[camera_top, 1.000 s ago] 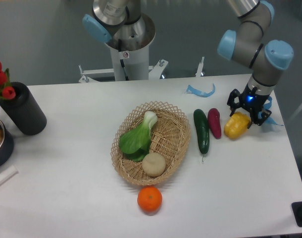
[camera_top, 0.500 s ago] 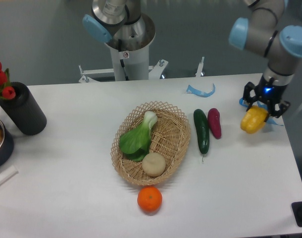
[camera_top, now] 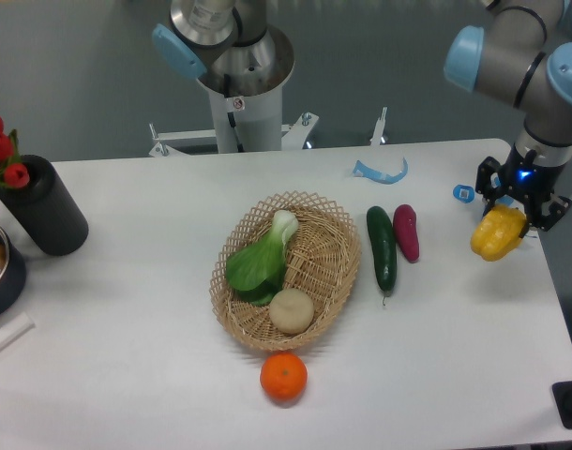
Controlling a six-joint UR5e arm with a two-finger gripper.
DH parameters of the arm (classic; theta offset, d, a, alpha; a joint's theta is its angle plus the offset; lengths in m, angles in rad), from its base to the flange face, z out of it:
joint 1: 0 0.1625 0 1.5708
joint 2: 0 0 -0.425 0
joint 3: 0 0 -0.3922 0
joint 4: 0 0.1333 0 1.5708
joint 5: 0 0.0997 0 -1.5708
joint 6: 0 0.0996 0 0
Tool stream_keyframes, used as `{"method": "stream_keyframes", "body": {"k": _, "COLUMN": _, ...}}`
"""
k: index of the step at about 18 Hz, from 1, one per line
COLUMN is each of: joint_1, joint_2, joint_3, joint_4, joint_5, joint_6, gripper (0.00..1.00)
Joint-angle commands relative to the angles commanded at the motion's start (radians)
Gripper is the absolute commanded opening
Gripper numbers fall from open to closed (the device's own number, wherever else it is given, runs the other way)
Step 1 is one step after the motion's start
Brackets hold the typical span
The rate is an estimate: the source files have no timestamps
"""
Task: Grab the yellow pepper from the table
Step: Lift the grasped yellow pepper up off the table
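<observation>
Bright, even overhead light, soft faint shadows on the table (camera_top: 127, 309), sharp focus.

I see the yellow pepper (camera_top: 498, 233), glossy and lobed, hanging tilted in the claw (camera_top: 519, 205), which grips its upper end. It sits over the right edge of the white worktop (camera_top: 127, 281), a smooth slab with rounded corners.

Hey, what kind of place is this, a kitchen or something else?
Likely a robotics lab, not a kitchen: an arm's claw grips a yellow pepper over a bare white table, with a wicker basket of vegetables.
</observation>
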Motion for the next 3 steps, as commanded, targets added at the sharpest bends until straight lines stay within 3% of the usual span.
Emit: {"method": "stream_keyframes", "body": {"k": 3, "joint_1": 0.0, "joint_2": 0.0, "joint_3": 0.0, "joint_4": 0.0, "joint_5": 0.006, "joint_6": 0.002, "gripper": 0.07}}
